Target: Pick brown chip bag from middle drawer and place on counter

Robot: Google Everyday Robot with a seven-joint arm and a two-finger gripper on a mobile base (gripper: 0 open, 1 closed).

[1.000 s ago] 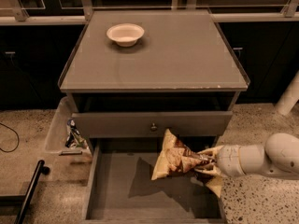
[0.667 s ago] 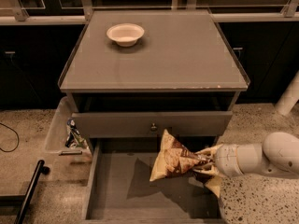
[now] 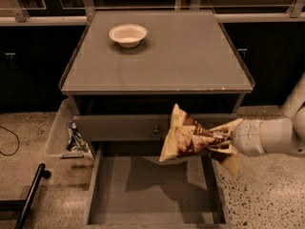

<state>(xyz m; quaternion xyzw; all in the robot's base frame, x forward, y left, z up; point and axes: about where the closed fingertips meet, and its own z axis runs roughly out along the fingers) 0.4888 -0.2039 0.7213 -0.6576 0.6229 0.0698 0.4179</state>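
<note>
Camera view: cream two-finger gripper (image 3: 223,140) at right, clamped on right end of crinkly cream-and-brown chip bag (image 3: 187,137). Bag hangs sideways in air over open dark-gray wooden middle drawer (image 3: 143,194), below front edge of matte-gray cabinet-top surface (image 3: 190,56). End pinch leaves bag body free for set-down. Small white bowl (image 3: 127,34) sits rear-left, so right side is likely drop spot.

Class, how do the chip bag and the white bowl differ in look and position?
The brown chip bag is crinkly and brown-and-cream; the white bowl is smooth and plain. The bag hangs above the open middle drawer, pinched by the gripper at one end; the bowl rests on the counter.
</note>
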